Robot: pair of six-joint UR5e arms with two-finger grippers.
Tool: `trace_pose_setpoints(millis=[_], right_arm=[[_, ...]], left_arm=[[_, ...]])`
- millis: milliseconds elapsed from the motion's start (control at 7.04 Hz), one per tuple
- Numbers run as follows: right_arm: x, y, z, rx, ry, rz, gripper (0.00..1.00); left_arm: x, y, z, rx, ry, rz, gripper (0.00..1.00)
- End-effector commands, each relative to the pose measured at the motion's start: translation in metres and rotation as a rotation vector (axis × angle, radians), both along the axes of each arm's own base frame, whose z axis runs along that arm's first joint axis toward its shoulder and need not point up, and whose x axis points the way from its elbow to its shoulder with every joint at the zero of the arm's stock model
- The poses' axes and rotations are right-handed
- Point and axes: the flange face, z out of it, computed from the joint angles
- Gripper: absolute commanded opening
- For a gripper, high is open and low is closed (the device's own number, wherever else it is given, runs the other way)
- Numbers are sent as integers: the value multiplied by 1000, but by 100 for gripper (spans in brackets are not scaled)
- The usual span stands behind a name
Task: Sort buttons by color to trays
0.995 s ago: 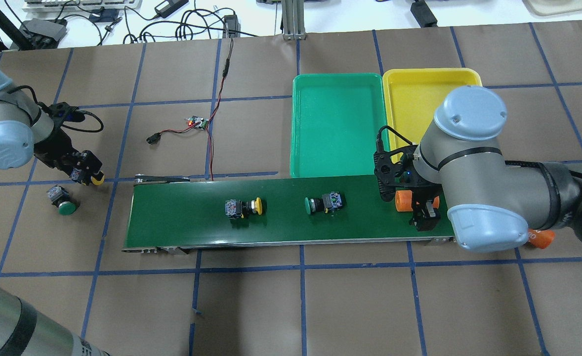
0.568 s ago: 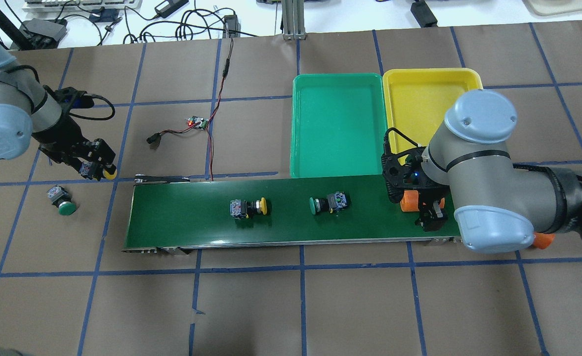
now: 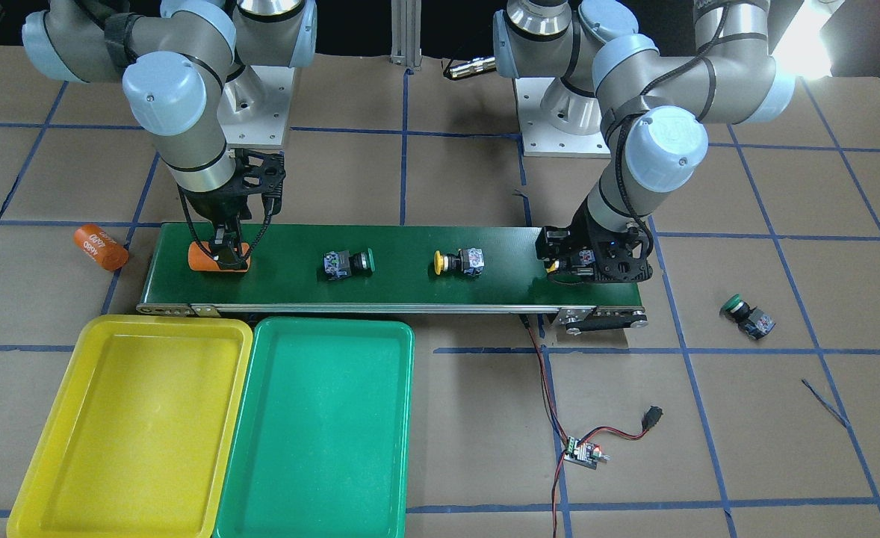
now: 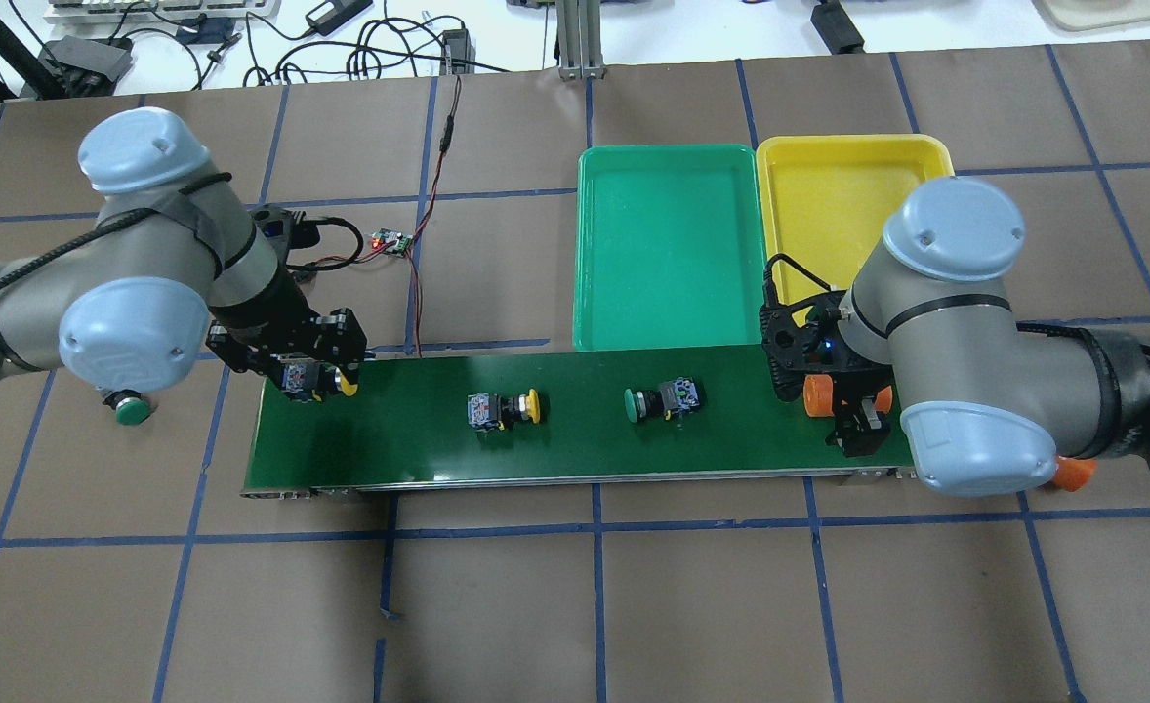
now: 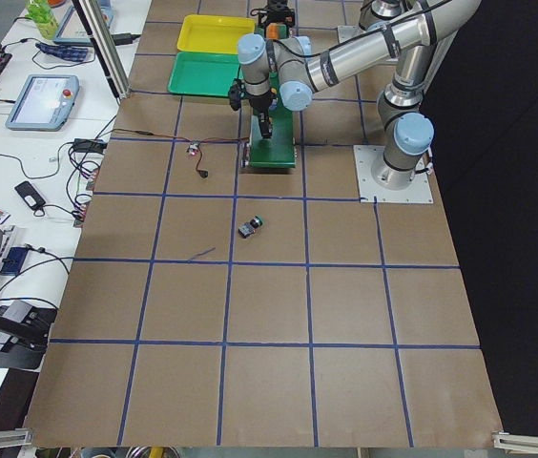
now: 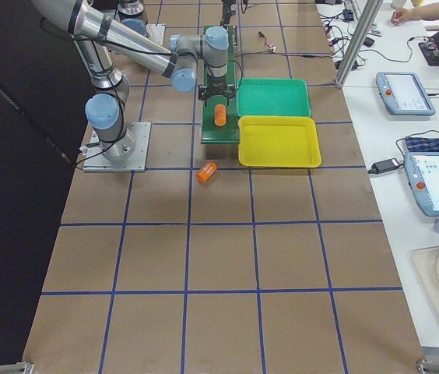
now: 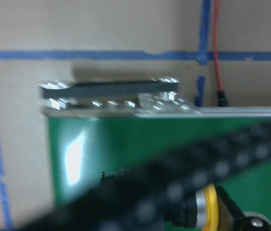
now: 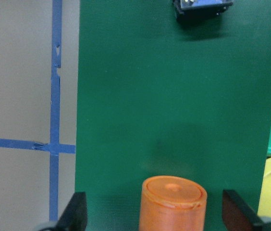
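Observation:
My left gripper (image 4: pixel 316 379) is shut on a yellow button (image 4: pixel 341 383) and holds it over the left end of the green conveyor belt (image 4: pixel 575 444); its yellow cap shows in the left wrist view (image 7: pixel 207 207). On the belt lie a yellow button (image 4: pixel 505 408) and a green button (image 4: pixel 661 400). Another green button (image 3: pixel 746 314) lies on the table beyond the belt's left end, partly hidden under my left arm in the overhead view. My right gripper (image 8: pixel 157 216) is open, its fingers wide on either side of an orange cylinder (image 8: pixel 174 202). The teal tray (image 4: pixel 668 244) and the yellow tray (image 4: pixel 829 195) are both empty.
A second orange cylinder marked 4680 (image 3: pixel 100 246) lies on the table off the belt's right end. A small circuit board (image 4: pixel 390 241) with red and black wires lies behind the belt's left end. The trays sit side by side against the belt's far edge.
My left arm has carried the yellow button rightward from the table to above the belt's left end. The two buttons and the orange cylinder have drifted right; my right gripper followed.

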Motion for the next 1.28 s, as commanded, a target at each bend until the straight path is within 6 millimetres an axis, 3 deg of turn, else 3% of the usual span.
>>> trace_pose_setpoints(millis=[0,284,568,710,853,1137], right_arm=[[0,-2,-7,13,1,0,100],[1,-3,-6,-3,-1,1,100],[1,-3,-8,1,-4,1,100],[1,-5,-11,5,-4,0,100],[1,-5,-11,5,-4,0,100],[1,-5,-11,5,-4,0,100]], left_arm=[[-11,8,-16,12,-5,-3,100],[3,-2,3,-31,-5,6,100],[55,-38,41,-71,-7,42,100],[103,-57,51,-73,0,-48,100],[155,-64,45,-70,10,-56,100],[223,-54,20,-47,66,-294,100]])
